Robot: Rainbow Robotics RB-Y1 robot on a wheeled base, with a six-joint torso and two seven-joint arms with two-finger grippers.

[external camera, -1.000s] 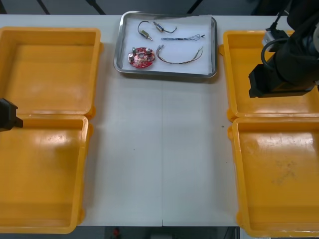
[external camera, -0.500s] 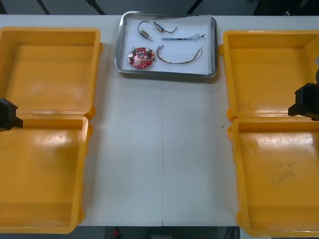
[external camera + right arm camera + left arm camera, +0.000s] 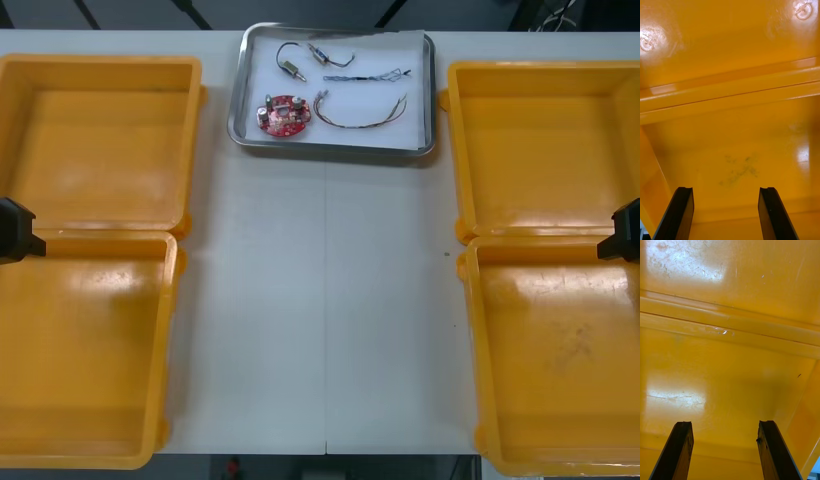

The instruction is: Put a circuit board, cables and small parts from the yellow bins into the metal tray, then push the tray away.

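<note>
Both spread: left hand, right hand over yellow bins; tray near far edge.

A light table takes up most of what I see from here, its top pale, matte and evenly lit. A thin seam runs straight down its middle toward the near edge, and a tiny dark speck sits well to the right of that line. Beyond the far edge the floor is dark, crossed by a few black slanting lines. Below the near edge lies another dark strip, with a small red spot in it
</note>
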